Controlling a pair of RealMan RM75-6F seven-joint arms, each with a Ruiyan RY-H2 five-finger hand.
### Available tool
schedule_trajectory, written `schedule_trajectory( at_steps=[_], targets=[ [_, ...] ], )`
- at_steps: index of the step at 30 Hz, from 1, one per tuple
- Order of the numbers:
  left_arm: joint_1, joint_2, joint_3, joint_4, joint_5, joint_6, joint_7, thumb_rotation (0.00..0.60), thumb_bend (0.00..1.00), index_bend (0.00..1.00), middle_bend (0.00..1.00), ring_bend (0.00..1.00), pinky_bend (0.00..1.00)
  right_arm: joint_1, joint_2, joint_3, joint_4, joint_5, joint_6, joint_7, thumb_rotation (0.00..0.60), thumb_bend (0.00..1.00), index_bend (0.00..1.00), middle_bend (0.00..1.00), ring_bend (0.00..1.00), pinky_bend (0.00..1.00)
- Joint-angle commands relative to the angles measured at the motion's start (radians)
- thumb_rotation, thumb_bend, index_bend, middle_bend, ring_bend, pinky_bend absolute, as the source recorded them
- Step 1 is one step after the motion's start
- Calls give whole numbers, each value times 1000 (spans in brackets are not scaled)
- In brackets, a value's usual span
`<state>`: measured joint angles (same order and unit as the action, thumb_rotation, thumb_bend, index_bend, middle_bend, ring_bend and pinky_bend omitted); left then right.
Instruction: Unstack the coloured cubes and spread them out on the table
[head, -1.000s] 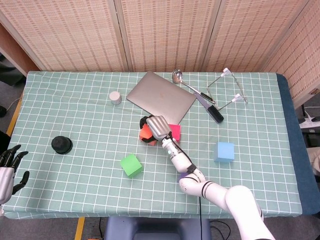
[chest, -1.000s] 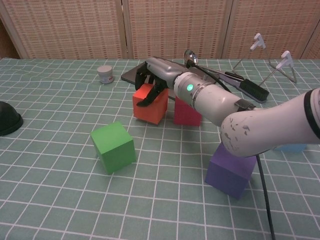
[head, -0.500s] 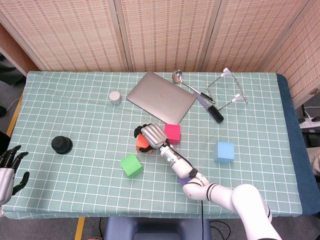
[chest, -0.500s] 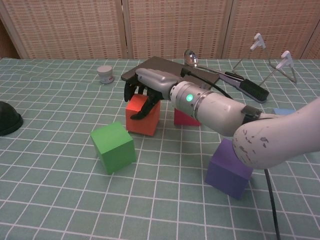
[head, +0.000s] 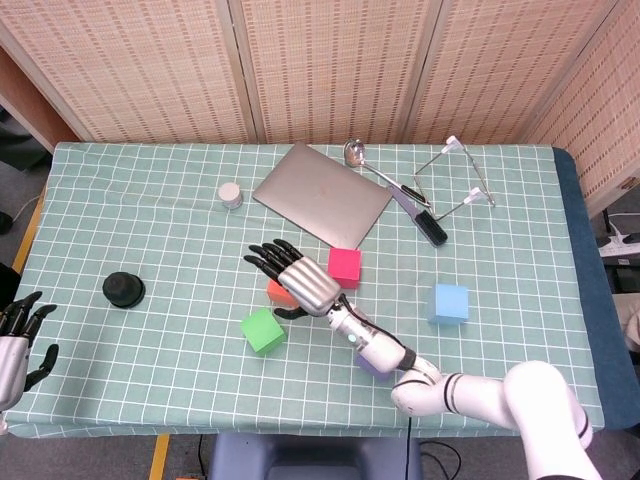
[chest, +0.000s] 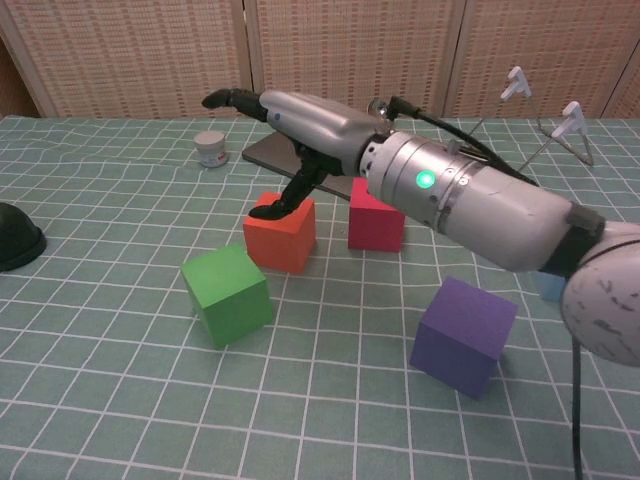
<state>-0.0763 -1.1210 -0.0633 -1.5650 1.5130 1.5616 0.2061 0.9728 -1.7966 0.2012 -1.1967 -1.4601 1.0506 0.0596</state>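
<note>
The orange cube (chest: 282, 235) stands on the table, just left of the red cube (chest: 376, 222) and apart from it. My right hand (chest: 300, 125) hovers over the orange cube with fingers stretched out and spread, holding nothing; not even the thumb tip touches the cube's top. In the head view the right hand (head: 300, 280) hides most of the orange cube (head: 277, 293). The green cube (head: 262, 330) lies in front, the blue cube (head: 449, 302) off to the right, and the purple cube (chest: 463, 335) under my forearm. My left hand (head: 15, 335) is open at the table's near left edge.
A closed laptop (head: 322, 195) lies behind the cubes, with a ladle (head: 355, 152), a brush (head: 420, 215) and a wire stand (head: 455, 180) to its right. A small white jar (head: 230, 194) and a black round object (head: 124, 289) sit on the left side.
My right hand dragged the orange cube leftward and nearer, away from the red cube, then let go and spread its fingers above it. The left hand stayed put.
</note>
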Motion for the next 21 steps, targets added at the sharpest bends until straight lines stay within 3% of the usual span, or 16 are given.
schedule_trajectory(
  at_steps=[1, 3, 5, 11, 16, 21],
  targets=[
    [0, 2, -6, 0, -8, 1, -7, 600, 392, 244, 127, 162, 333, -231, 292, -127, -387, -45, 222, -277, 600, 104, 0, 0, 0, 1],
    [-2, 1, -9, 3, -12, -1, -11, 600, 392, 244, 127, 162, 333, -309, 421, -200, -506, -43, 253, -313, 600, 104, 0, 0, 0, 8],
    [-6, -1, -11, 6, -15, -8, -14, 600, 393, 244, 127, 162, 333, -374, 511, -263, -552, -70, 297, -325, 600, 104, 0, 0, 0, 17],
    [-19, -11, -11, 12, -11, -26, -21, 600, 391, 244, 127, 162, 333, -528, 636, -391, -542, -85, 363, -342, 600, 104, 0, 0, 0, 31],
    [-34, -23, -9, 35, 0, -44, -48, 600, 394, 244, 127, 162, 334, -605, 661, -417, -512, -6, 339, -328, 600, 104, 0, 0, 0, 31],
    [-49, -38, -9, 64, 0, -65, -73, 600, 394, 244, 127, 162, 334, -684, 589, -356, -413, 14, 422, -195, 600, 104, 0, 0, 0, 5]
  ],
)
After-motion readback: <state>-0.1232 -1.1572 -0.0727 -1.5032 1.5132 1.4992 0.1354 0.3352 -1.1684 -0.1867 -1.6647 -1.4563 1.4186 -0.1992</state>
